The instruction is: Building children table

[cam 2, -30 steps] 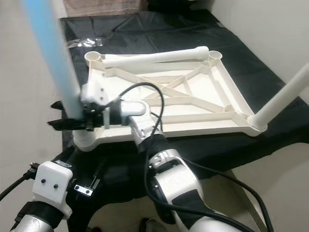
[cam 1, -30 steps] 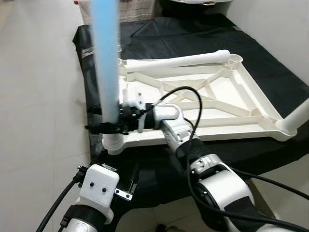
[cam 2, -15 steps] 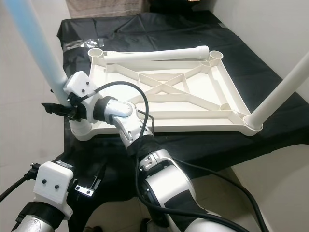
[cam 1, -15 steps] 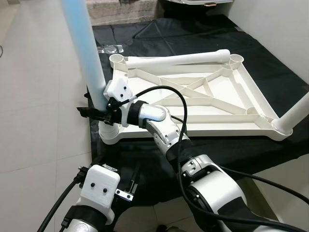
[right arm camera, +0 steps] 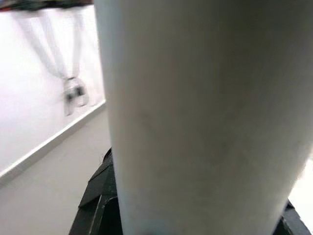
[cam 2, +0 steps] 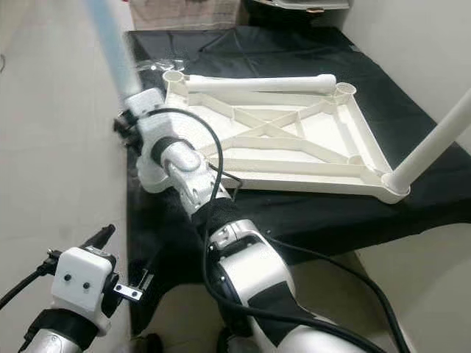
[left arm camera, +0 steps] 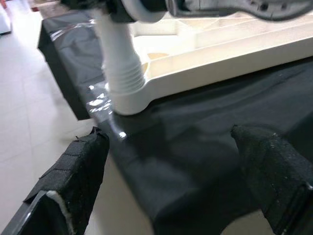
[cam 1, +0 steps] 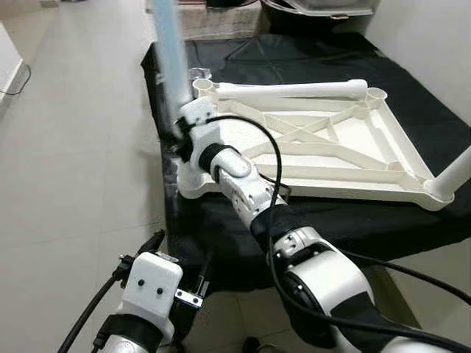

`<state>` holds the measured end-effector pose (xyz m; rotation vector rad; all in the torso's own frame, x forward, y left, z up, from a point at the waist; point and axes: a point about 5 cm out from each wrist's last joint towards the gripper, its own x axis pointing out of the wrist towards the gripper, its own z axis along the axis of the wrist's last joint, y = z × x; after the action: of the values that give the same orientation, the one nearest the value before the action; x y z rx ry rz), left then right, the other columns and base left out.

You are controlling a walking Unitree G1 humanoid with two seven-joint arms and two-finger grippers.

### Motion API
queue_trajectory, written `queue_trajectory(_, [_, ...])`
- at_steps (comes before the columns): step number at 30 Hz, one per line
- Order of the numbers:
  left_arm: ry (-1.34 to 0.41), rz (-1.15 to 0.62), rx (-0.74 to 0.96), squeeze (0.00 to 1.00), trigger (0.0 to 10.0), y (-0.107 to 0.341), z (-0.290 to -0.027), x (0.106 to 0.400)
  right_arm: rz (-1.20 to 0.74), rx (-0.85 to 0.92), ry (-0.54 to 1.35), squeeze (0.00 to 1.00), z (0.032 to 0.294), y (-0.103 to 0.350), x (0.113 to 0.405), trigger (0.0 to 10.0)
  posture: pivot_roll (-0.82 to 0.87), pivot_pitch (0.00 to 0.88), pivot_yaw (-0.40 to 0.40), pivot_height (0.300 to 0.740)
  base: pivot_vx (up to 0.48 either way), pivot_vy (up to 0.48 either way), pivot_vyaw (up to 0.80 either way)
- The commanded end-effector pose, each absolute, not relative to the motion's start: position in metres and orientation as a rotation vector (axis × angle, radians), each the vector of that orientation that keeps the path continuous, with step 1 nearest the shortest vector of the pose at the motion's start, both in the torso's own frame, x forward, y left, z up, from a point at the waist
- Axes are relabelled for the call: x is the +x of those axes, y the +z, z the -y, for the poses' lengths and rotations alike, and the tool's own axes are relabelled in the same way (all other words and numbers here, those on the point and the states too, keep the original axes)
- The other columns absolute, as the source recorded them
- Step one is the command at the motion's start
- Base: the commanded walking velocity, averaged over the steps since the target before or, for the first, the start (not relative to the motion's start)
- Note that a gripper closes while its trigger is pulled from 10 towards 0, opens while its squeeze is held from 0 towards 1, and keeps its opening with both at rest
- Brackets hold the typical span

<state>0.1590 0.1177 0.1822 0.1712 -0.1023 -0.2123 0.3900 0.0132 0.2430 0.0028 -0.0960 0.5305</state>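
A white plastic tabletop [cam 1: 324,151] lies upside down on a worktop [cam 1: 309,66] covered in black cloth, its ribbed underside facing up. A pale blue leg [cam 1: 168,55] stands upright in the corner socket [left arm camera: 124,95] nearest the robot's left. The right gripper [cam 1: 179,138] reaches across to that leg just above the socket. Its fingers sit on either side of the leg and seem closed around it, though the wrist hides most of them; in the right wrist view the leg's pale surface [right arm camera: 195,112] sits directly between the fingers, very close to the camera.

A loose white leg [cam 1: 294,90] lies flat along the far edge of the tabletop. Another white leg [cam 2: 434,140] stands in the corner on the robot's right, tilting outward.

The left gripper [left arm camera: 171,171] hangs low in front of the worktop, below and apart from the socket. Its fingers [left arm camera: 80,166] are spread wide and hold nothing.
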Motion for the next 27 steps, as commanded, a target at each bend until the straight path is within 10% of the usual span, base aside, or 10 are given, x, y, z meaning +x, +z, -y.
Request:
queue_trajectory(1, [-0.21, 0.086, 0.185, 0.0, 10.0, 0.179, -0.118, 0.158, -0.098, 0.016, 0.439, 0.0, 0.002, 0.201, 0.392, 0.0, 0.12, 0.241, -0.105, 0.74, 0.0, 0.0, 0.0])
queue_trajectory(9, [-0.208, 0.084, 0.193, 0.0, 10.0, 0.179, -0.12, 0.158, -0.053, 0.047, 0.013, 0.0, 0.043, 0.205, 0.403, 0.0, 0.12, 0.243, -0.108, 0.74, 0.0, 0.0, 0.0])
queue_trajectory(27, [-0.206, 0.082, 0.198, 0.0, 10.0, 0.179, -0.121, 0.158, -0.028, 0.052, -0.259, 0.0, 0.069, 0.212, 0.407, 0.0, 0.12, 0.254, -0.106, 0.74, 0.0, 0.0, 0.0])
